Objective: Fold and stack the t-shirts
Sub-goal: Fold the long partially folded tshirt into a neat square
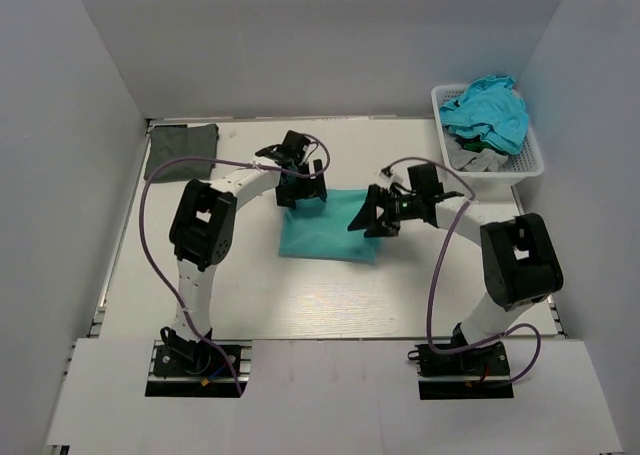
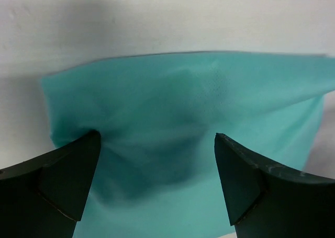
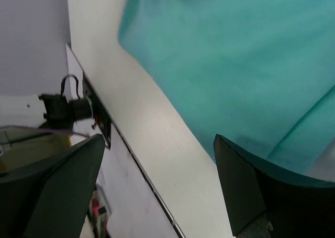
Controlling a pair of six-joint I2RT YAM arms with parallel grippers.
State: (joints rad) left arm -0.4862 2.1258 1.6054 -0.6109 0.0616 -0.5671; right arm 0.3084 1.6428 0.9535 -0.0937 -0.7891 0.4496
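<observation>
The plain teal t-shirt [image 1: 325,233] lay flat on the worktop [image 1: 300,305] as a folded oblong, with one end effector at each end. Its long axis ran crosswise, from one to the other, tilted slightly.

The left end effector [image 2: 157,138] stood directly over the cloth with jaws spread wide and nothing held. The shirt filled the gap between its fingers and ran on ahead and off to its right, and the fabric puckered at its left fingertip [image 2: 89,149] as if just touched.

The right end effector [image 3: 159,138] was equally wide open and empty. Bare worktop showed between its fingers, and the shirt's edge lay just ahead and to its right.

The left arm looked the better placed to pinch first, since it was already above the shirt.

A dark grey-green folded shirt [image 1: 180,151] sat well off to the left end effector's left — probably the stack's start. More shirts, turquoise-blue [image 1: 488,110], waited in the white basket [image 1: 528,165] beyond the right end effector.
</observation>
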